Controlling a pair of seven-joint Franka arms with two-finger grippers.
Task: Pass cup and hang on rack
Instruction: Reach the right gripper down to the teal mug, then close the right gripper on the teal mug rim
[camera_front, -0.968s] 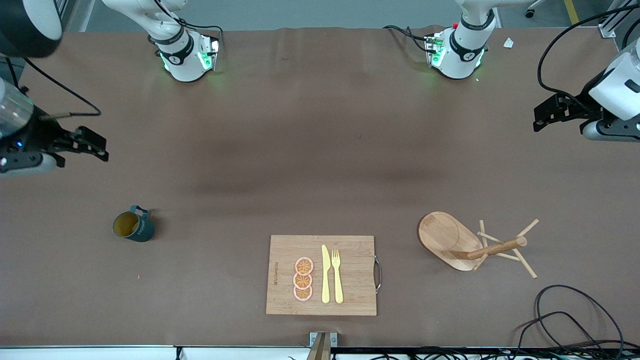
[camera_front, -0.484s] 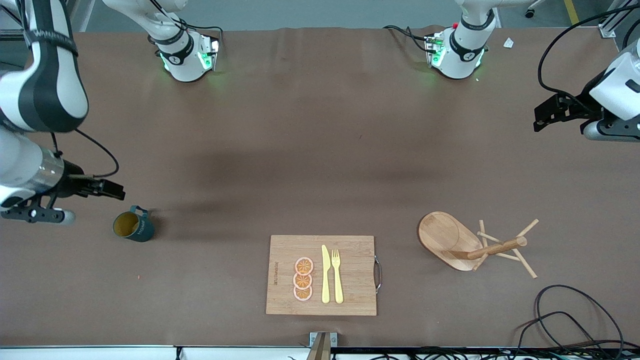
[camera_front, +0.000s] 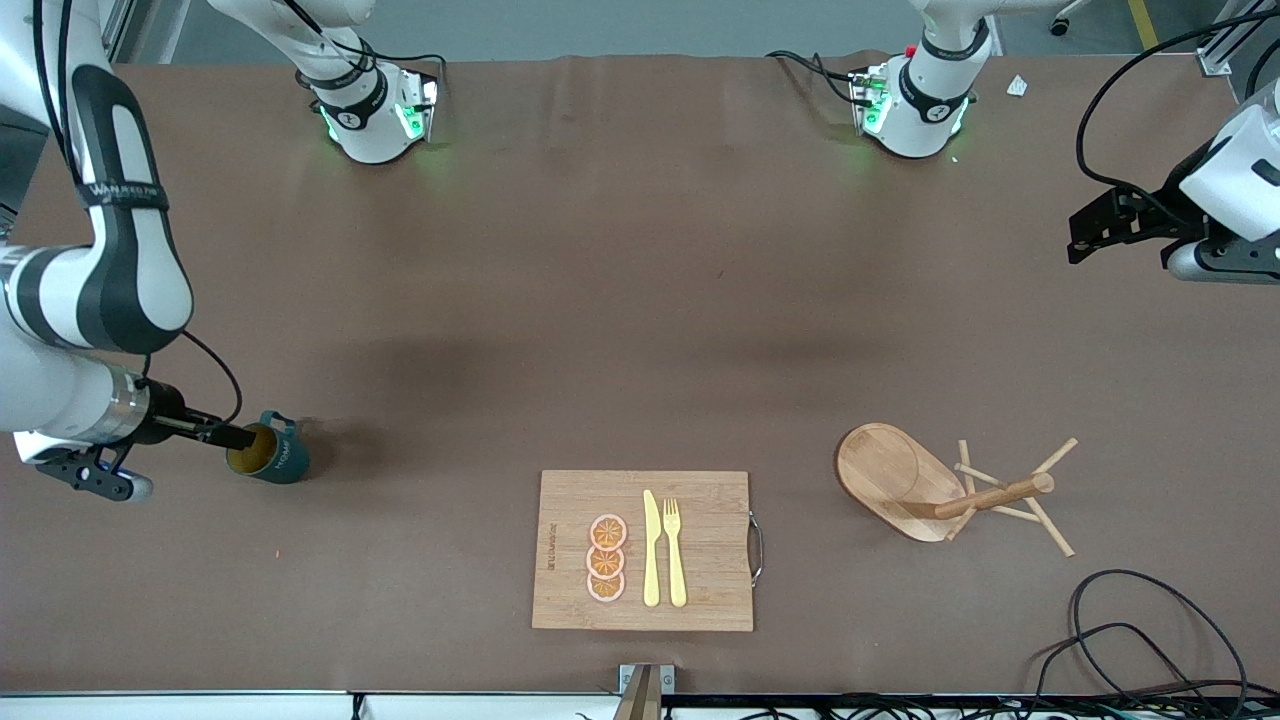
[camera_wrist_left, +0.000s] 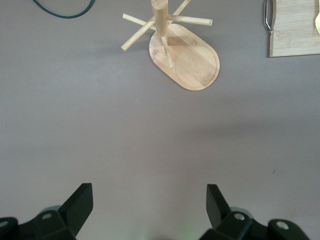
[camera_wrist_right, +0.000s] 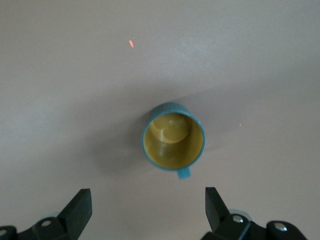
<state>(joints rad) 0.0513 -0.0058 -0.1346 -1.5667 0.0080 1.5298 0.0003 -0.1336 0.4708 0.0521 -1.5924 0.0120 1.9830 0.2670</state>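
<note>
Cup (camera_front: 270, 455) upright on table — right pincer (camera_front: 232, 437) open above it.

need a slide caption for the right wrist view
Open right gripper above the upright teal cup, yellow inside showing, on the brown table.

A small dark teal mug (camera_front: 270, 455) with a mustard-yellow inside stands upright toward the right arm's end of the tabletop. A light wooden mug tree (camera_front: 935, 485) with thin pegs stands toward the left arm's end.

One cup (camera_front: 270, 455), one rack (camera_front: 945, 485), one cutting board (camera_front: 700, 500), three orange slices (camera_front: 606, 558), one knife (camera_front: 651, 550), one fork (camera_front: 675, 550)
</note>
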